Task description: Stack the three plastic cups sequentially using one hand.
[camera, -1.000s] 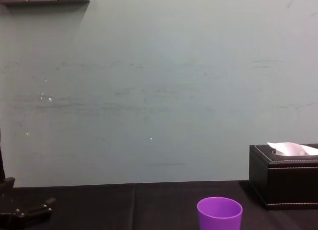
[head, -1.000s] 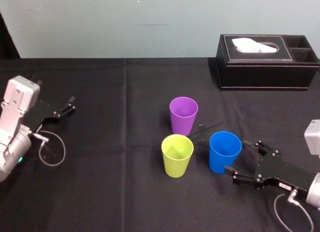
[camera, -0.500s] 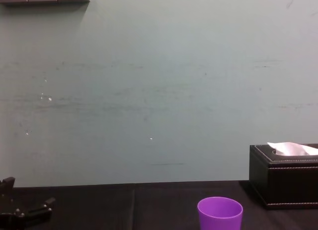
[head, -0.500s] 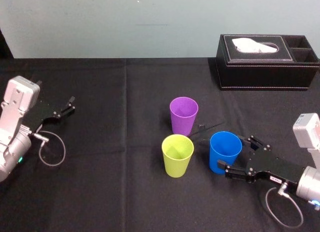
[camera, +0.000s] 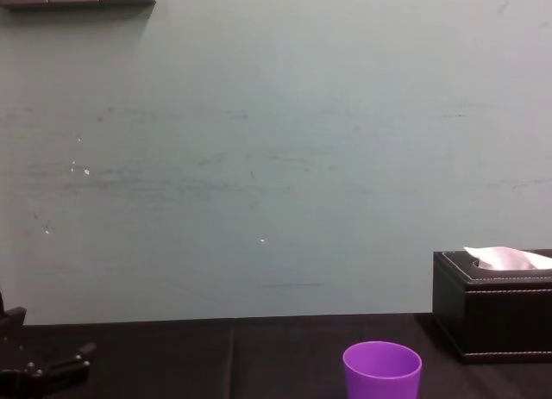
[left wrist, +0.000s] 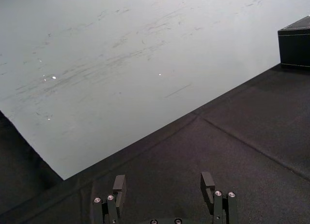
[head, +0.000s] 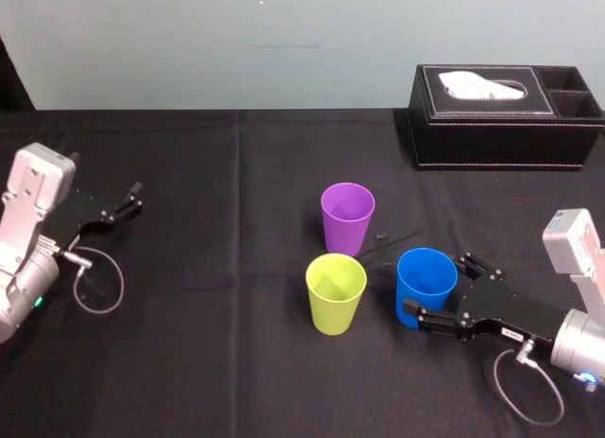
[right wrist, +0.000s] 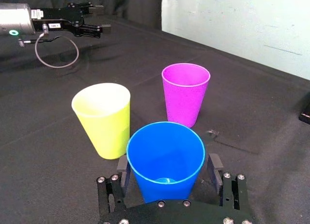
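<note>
Where your right gripper stands: low at the near right of the black table, reaching toward the middle.
Its grasp: released; the jaws are spread with one finger on each side of the blue cup, and your right wrist view shows a gap at one finger.
Blue cup: upright, mouth up, on the table between those fingers.
Yellow-green cup: upright, just to the left of the blue one, apart from it.
Purple cup: upright, farther back, almost straight behind the yellow-green one and touching neither of the other two.
Left gripper: parked at the far left of the table, jaws spread, holding nothing.
Tissue box: black, at the far right edge, well apart from your cups.
</note>
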Controlling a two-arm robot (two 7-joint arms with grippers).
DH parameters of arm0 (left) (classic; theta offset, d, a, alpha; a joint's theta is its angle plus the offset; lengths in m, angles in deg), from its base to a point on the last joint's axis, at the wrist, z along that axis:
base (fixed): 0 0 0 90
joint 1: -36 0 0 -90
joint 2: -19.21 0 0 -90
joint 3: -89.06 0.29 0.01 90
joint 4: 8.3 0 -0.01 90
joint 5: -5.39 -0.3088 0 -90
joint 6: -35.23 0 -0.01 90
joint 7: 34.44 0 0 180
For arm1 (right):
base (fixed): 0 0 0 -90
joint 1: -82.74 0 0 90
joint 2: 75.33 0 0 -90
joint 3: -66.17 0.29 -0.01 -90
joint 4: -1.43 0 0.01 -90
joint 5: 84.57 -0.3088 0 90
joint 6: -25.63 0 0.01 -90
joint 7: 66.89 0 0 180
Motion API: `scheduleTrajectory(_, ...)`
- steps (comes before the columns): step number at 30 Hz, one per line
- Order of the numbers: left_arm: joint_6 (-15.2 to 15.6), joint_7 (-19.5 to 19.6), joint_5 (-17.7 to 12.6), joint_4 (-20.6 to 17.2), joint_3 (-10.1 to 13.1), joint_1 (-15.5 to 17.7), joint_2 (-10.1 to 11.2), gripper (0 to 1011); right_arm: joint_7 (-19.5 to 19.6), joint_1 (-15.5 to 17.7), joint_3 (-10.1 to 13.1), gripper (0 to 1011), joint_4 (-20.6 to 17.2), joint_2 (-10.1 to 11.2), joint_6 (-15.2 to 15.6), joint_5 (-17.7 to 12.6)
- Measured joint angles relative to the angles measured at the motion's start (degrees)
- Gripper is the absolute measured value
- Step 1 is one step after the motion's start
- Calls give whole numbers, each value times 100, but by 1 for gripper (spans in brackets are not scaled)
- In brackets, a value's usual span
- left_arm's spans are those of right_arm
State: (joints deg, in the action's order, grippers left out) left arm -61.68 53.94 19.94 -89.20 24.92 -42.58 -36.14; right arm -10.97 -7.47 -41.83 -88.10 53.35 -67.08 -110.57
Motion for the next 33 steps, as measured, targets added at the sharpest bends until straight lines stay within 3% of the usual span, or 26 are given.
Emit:
scheduleTrajectory(6,0,0,0,0,0,0,0,1011,0,8,6,995,-6,4,-4,0)
scheduleTrajectory(17,0,0,0,0,0,0,0,1011,4,16,15,763,-13,9,-8,-3)
scheduleTrajectory(33,0,0,0,0,0,0,0,1011,5,22,20,716,-18,14,-15,-4)
